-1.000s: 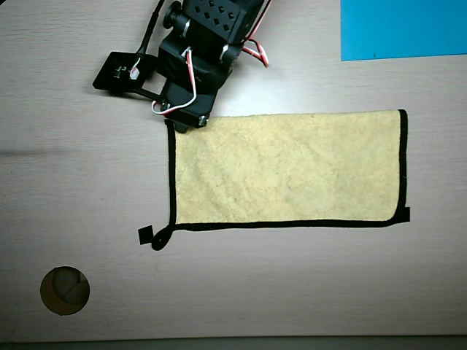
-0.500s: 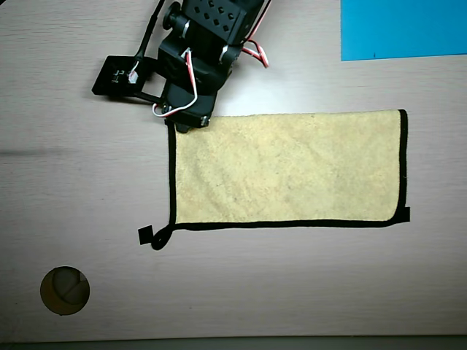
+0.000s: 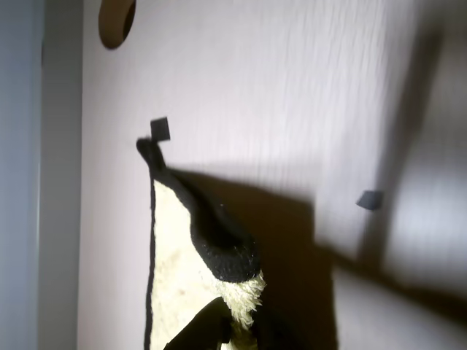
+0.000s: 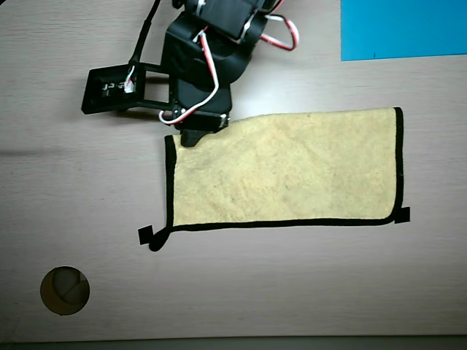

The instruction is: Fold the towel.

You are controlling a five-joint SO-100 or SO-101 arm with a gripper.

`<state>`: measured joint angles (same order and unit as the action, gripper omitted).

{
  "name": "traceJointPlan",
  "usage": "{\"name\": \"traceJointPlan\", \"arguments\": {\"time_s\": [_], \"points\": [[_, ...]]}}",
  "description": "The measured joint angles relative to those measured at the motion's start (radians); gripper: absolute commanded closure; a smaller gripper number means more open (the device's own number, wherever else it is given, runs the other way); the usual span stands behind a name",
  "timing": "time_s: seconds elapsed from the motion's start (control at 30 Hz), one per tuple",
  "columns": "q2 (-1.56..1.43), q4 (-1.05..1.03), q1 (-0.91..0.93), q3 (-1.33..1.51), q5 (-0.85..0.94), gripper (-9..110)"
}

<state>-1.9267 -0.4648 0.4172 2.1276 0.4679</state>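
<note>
The towel (image 4: 292, 171) lay folded flat on the pale desk (image 4: 73, 175), seen from overhead as a wide yellow rectangle with black trim along its left, bottom and right edges. The arm's pincer (image 4: 195, 135) sat at the towel's upper-left corner in that view, its dark tip over the cloth. In the wrist view the pincer (image 3: 237, 332) was clamped on a tuft of fuzzy pile at that corner, and the black trim (image 3: 219, 240) rose in a raised ridge from the desk toward the jaws, a sign that the corner was off the surface.

A small black tape square (image 4: 145, 235) lay just beside the towel's lower-left corner in the overhead view, and another (image 4: 403, 215) touched the lower-right corner. A bright blue sheet (image 4: 403, 29) occupied the upper-right of the desk, well apart from the arm, and a round hole (image 4: 65, 290) showed at lower left.

The step in hand appeared to be the grasp and first lift of one corner, with one fold already made. The next move would likely call for carrying the corner up and across toward the opposite edge, keeping the grip firm so the cloth does not slip free.
</note>
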Motion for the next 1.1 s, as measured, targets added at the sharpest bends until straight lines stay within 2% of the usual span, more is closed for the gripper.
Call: {"name": "traceJointPlan", "arguments": {"time_s": [0.57,1.1], "points": [[-0.150,-0.175,-0.192,0.058,0.150,101],[-0.295,-0.242,-0.411,0.058,0.247,101]]}}
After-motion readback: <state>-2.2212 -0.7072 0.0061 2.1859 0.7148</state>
